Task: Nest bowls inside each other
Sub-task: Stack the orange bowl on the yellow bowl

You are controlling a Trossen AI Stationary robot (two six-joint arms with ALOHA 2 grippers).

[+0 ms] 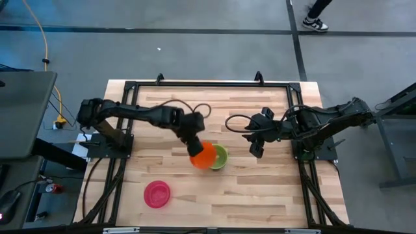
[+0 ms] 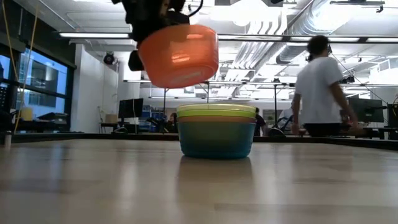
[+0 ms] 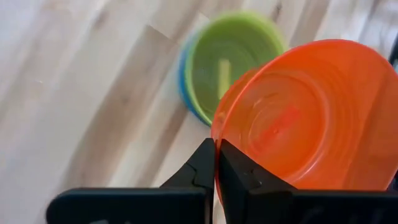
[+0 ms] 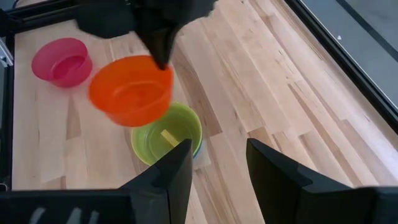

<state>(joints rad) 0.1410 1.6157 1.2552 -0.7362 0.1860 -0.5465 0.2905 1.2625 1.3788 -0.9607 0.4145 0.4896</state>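
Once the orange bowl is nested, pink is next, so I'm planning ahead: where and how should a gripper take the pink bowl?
Pinch the pink bowl by its rim, coming from above: it sits upright and open-mouthed, alone on the table, so one finger can probably go inside the wall, one outside.

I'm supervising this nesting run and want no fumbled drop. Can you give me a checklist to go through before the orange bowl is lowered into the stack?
1. Grip: left gripper pinches the orange bowl's rim, fingers closed on it: ok.
2. Height: the orange bowl hangs clear above the stack in the low view: ok.
3. Alignment: it sits off to one side of the green bowl, not centred: not ok.
4. Tilt: the orange bowl hangs tilted: not ok.
5. Target: the green bowl rests in the blue bowl, level: ok.
6. Right gripper open, beside the stack, apart: ok.
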